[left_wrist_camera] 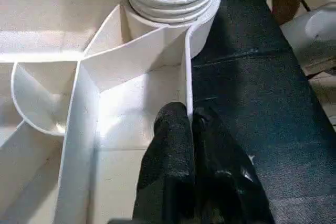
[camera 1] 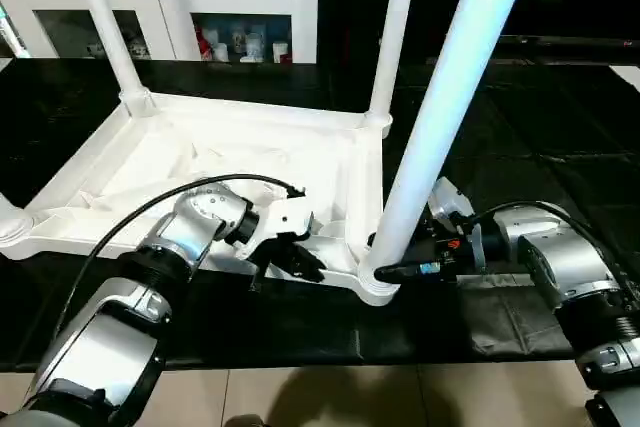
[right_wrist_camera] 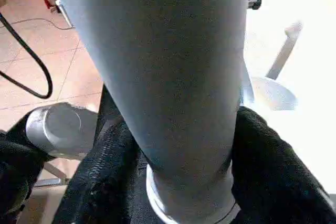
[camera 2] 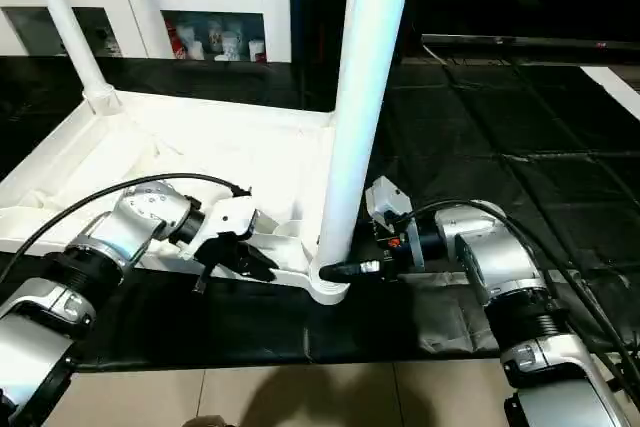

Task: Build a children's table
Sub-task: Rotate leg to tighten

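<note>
The children's table lies upside down on a black mat, its ribbed white underside [camera 1: 150, 162] facing up. Two far legs [camera 1: 105, 22] [camera 1: 392, 32] stand upright in corner sockets. The near leg [camera 1: 440, 117] stands in the front right corner socket [camera 1: 375, 287]. My left gripper [camera 1: 295, 259] is shut, its fingers [left_wrist_camera: 173, 145] pinching the thin front rim wall [left_wrist_camera: 187, 77] close to that socket. My right gripper [camera 1: 385, 269] reaches in from the right at the near leg's base, with a black finger [right_wrist_camera: 273, 166] pressed against each side of the leg [right_wrist_camera: 173, 66].
A white cabinet with glass doors [camera 1: 240, 17] stands behind the table. The black mat [camera 1: 520, 127] stretches to the right. Tiled floor [camera 1: 330, 397] runs along the near edge. A grey cloth patch [camera 1: 500, 317] lies under my right forearm.
</note>
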`<state>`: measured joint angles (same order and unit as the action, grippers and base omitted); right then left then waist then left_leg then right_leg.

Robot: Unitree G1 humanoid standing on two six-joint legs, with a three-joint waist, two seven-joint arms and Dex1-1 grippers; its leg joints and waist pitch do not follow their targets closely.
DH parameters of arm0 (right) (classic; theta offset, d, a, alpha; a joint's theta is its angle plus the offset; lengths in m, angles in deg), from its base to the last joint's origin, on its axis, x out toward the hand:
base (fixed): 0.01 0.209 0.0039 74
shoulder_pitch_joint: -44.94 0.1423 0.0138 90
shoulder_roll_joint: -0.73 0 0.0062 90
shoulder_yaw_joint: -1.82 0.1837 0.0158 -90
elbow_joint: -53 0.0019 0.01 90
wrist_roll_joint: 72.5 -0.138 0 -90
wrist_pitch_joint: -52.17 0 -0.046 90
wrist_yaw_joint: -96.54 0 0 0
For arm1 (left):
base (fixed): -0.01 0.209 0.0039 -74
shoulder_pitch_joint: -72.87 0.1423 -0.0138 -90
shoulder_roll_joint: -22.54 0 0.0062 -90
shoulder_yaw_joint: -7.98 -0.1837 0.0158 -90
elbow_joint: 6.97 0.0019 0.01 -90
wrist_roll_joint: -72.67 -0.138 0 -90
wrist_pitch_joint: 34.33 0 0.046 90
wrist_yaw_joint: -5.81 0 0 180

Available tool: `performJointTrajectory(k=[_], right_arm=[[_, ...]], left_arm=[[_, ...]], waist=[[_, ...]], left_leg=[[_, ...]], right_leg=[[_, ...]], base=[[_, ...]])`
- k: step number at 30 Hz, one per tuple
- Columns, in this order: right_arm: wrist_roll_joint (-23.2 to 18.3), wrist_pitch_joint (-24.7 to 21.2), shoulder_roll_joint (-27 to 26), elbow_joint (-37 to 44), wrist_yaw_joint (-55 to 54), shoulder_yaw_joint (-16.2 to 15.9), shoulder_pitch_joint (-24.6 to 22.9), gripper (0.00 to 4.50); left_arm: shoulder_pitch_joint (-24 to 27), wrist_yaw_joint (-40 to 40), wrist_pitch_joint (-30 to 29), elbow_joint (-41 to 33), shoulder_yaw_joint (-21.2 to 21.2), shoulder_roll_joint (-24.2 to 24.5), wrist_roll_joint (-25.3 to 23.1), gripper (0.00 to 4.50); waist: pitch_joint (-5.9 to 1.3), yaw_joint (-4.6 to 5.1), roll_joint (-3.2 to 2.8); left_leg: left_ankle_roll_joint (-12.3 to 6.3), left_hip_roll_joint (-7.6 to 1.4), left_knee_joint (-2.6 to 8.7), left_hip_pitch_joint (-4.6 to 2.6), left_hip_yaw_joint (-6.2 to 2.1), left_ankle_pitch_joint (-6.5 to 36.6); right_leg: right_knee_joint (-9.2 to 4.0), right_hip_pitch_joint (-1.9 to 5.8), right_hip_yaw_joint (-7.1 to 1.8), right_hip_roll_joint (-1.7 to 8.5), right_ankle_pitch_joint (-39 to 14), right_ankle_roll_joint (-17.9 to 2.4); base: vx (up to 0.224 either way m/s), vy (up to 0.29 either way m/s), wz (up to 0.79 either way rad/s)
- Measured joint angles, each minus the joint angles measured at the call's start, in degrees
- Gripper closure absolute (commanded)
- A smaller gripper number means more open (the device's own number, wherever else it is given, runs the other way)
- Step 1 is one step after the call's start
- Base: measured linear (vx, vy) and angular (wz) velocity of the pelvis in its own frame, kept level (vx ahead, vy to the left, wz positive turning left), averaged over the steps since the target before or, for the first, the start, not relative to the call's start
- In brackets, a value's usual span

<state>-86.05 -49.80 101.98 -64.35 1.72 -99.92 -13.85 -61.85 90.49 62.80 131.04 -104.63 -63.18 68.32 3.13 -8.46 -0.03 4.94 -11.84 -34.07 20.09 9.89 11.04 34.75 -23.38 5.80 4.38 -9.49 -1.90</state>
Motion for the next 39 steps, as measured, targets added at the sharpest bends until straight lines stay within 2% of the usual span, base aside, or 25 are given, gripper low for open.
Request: performJointTrajectory(k=[7,11,14,15,18,22,27,28,29,31,34,36,39], right_arm=[[-0.21,-1.68,-0.47,0.78,-1.24,0.35,-0.60,2.44],[0.04,-3.34,-2.30,1.54,-7.18,2.42,-1.76,2.46],[1.70,-4.44,-5.43,1.02,-17.38,5.03,-1.56,2.48],[2.19,-4.92,-6.59,0.29,-21.10,5.93,-0.93,2.49],[4.79,-7.60,-11.20,-2.69,-35.39,9.13,2.28,2.53],[6.94,-8.72,-15.19,-5.10,-47.39,11.31,5.19,2.54],[8.53,-8.29,-17.40,-6.85,-52.77,11.71,7.13,2.54],[8.53,-7.95,-17.48,-7.00,-52.77,11.83,7.13,2.20],[8.57,-7.72,-17.50,-7.03,-52.76,11.85,7.10,2.20],[8.80,-7.52,-17.58,-7.02,-52.66,11.84,6.91,1.87],[8.91,-7.07,-17.79,-6.51,-52.02,11.65,6.34,1.77],[8.91,-6.28,-17.57,-5.29,-50.66,11.39,5.08,1.43],[8.87,-5.87,-16.88,-4.71,-47.71,10.61,3.95,1.20]], left_arm=[[-0.13,-0.20,-4.02,-0.04,0.37,-0.96,0.22,4.50],[-0.42,-3.68,-8.64,0.61,1.87,-2.01,0.10,4.50],[-1.61,-10.05,-11.88,2.38,3.48,-3.46,-0.38,4.50],[-2.28,-12.43,-12.94,3.04,3.80,-4.11,-0.56,4.50],[-4.68,-22.25,-16.79,6.78,6.32,-8.15,-0.72,4.50],[-6.29,-30.47,-20.24,8.29,8.65,-11.78,-0.73,4.50],[-7.21,-33.37,-21.01,9.14,9.42,-12.69,-0.73,4.50],[-7.22,-33.37,-21.00,9.14,9.44,-12.68,-0.73,4.50],[-7.23,-33.34,-20.94,9.13,9.41,-12.63,-0.75,4.50],[-7.22,-33.12,-20.76,9.13,9.30,-12.54,-0.85,4.50],[-7.05,-32.43,-20.24,8.99,9.15,-12.12,-1.10,4.50],[-6.48,-30.93,-19.30,8.55,9.01,-11.41,-1.10,4.50],[-5.23,-28.34,-17.25,7.33,8.43,-10.32,-1.10,4.50]], waist=[[-0.01,-0.03,-0.01],[-0.02,0.23,-0.02],[-0.02,1.13,-0.03],[-0.01,1.95,-0.02],[-0.02,3.54,-0.04],[-0.03,4.32,-0.06],[-0.04,4.26,-0.07],[-0.04,4.21,-0.07],[-0.04,4.21,-0.06],[-0.04,4.24,-0.06],[-0.04,4.26,-0.07],[-0.04,4.23,-0.06],[-0.04,3.99,-0.06]], left_leg=[[0.01,0.00,0.00,-0.05,0.00,-0.01],[-0.01,0.00,0.00,-0.09,0.01,-0.10],[0.04,0.02,-0.05,-0.16,0.01,-0.16],[0.06,0.02,-0.08,-0.11,0.00,-0.17],[0.06,0.03,-0.10,-0.09,0.01,-0.17],[0.05,0.03,0.21,-0.01,0.02,-0.14],[-0.10,0.03,0.45,0.04,0.02,-0.12],[-0.15,0.03,0.44,0.05,0.03,-0.11],[-0.19,0.03,0.43,0.06,0.05,-0.10],[-0.20,0.03,0.42,0.04,0.07,-0.08],[-0.16,0.02,0.44,0.01,0.08,-0.07],[-0.15,0.02,0.45,0.00,0.08,-0.06],[-0.15,0.02,0.43,0.01,0.08,-0.06]], right_leg=[[0.00,0.05,0.00,0.00,0.00,0.00],[0.04,0.23,-0.01,0.00,-0.11,0.22],[0.03,0.24,-0.02,0.00,-0.11,0.29],[0.02,0.21,-0.01,0.00,-0.10,0.30],[-0.02,0.19,-0.02,0.00,-0.07,0.29],[-0.02,0.01,-0.01,-0.06,-0.05,0.22],[-0.01,-0.09,0.01,-0.08,-0.19,-0.15],[-0.03,-0.09,0.00,-0.08,-0.20,-0.16],[-0.04,-0.09,0.00,-0.08,-0.21,-0.16],[-0.04,-0.09,-0.01,-0.07,-0.20,-0.16],[-0.04,-0.09,-0.01,-0.07,-0.20,-0.16],[-0.04,-0.08,-0.01,-0.07,-0.21,-0.16],[-0.04,-0.07,-0.02,-0.06,-0.21,-0.16]], base=[[0.000,0.000,0.00],[0.000,0.000,0.00],[0.000,0.000,0.00],[0.000,0.000,0.00],[0.000,0.000,0.00],[0.000,0.000,0.00],[0.000,0.000,0.00],[0.000,0.000,0.00],[0.000,0.000,0.00],[0.000,0.000,0.00],[0.000,0.000,0.00],[0.000,0.000,0.00],[0.000,0.000,0.00]])
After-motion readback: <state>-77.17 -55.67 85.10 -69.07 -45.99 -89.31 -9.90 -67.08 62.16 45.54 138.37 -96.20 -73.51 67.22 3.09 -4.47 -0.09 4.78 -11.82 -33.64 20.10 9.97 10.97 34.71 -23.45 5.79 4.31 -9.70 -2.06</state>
